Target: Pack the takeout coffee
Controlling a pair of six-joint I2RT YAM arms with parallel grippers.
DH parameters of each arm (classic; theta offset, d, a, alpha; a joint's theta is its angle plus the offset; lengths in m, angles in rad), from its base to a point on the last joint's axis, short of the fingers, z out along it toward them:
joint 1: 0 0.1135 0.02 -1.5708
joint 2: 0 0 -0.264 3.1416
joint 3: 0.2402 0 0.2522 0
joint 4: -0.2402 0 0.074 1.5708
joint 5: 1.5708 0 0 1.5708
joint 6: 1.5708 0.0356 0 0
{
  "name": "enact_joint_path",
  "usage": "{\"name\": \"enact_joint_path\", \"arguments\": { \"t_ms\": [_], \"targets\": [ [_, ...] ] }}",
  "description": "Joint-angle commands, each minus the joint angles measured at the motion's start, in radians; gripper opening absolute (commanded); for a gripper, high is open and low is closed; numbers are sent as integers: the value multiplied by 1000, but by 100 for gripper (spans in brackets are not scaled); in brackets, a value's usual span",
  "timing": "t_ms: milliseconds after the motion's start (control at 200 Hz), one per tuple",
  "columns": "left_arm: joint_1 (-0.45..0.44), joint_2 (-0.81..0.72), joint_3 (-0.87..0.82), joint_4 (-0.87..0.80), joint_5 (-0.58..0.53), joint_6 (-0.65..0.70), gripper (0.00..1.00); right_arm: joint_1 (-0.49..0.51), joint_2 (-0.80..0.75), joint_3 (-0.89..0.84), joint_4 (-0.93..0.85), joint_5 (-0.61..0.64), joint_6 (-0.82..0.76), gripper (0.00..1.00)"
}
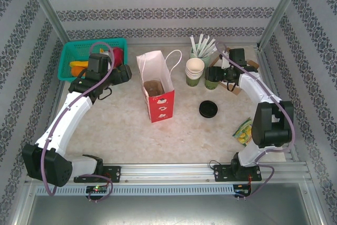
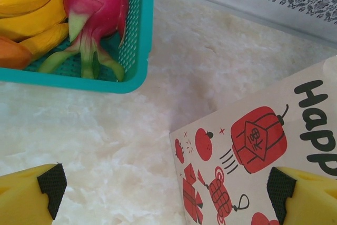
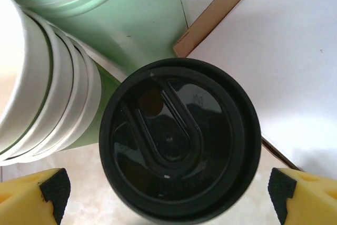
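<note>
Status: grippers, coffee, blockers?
Left gripper open beside paper bag. Right gripper open above lidded coffee cup, not gripping. Cup stack close beside.

A stack of lidless cream paper cups crowded the black-lidded green paper cup on its bag side; a pale green plastic holder stood close behind it; a white box with a brown cardboard edge hemmed its other side. The marbled tabletop lay bare in front of the red-and-white paper bag, whose mouth stood open upward; a loose round black plastic lid lay in front of the cups; a free strip of tabletop ran between bag and teal plastic basket.
</note>
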Motion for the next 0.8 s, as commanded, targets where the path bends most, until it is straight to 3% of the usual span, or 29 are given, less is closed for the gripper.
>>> {"name": "enact_joint_path", "arguments": {
  "t_ms": [0,465,794],
  "targets": [
    [8,14,43,-23,-21,4,100,-10,32,41,-13,-8,-35,98],
    [8,45,51,-42,-45,-27,100,-9,113,91,-27,18,-66,98],
    [9,-16,-21,45,-52,-6,100,-9,151,117,-37,-19,-66,98]
  ]
}}
